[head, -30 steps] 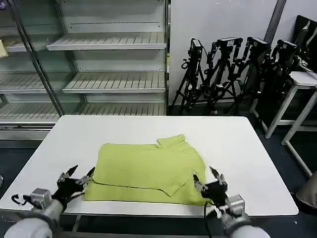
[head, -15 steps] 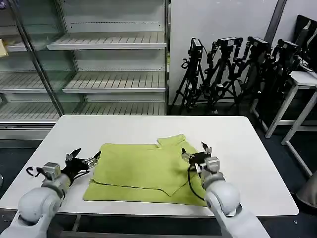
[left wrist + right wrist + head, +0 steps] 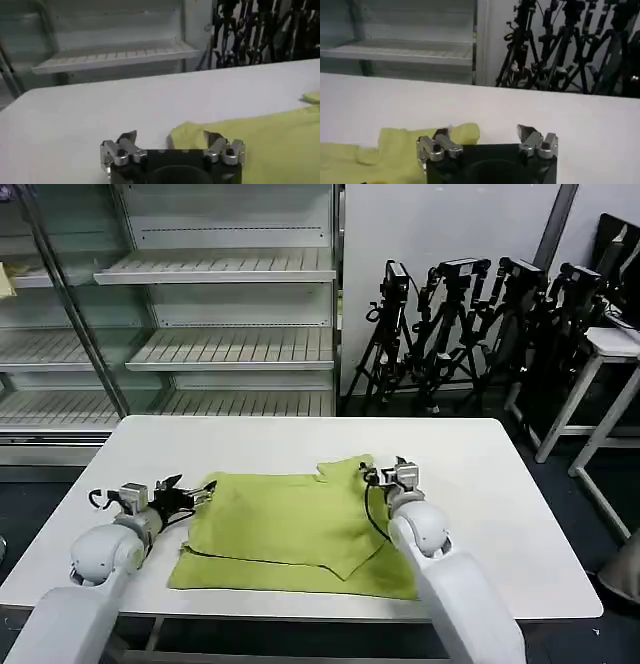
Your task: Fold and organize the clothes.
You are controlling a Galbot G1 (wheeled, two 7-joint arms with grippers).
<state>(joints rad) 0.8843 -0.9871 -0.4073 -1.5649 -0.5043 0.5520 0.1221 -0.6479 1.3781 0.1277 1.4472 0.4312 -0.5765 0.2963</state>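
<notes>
Both grippers open | left gripper (image 3: 196,494), right gripper (image 3: 385,472) | shirt (image 3: 290,529) corners

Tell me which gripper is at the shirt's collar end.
The right gripper: it sits open at the far right corner of the lime shirt, beside the collar. The left gripper, also open, is at the plain far left corner.

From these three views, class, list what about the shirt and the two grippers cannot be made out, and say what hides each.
- Head view: the shirt's underside and inner layers, hidden by its own folds.
- Head view: the shirt's right edge, covered by the right arm behind the right gripper.
- Left wrist view: whether the left gripper touches the fabric; its body blocks the contact.
- Right wrist view: the collar, partly behind the gripper body.
</notes>
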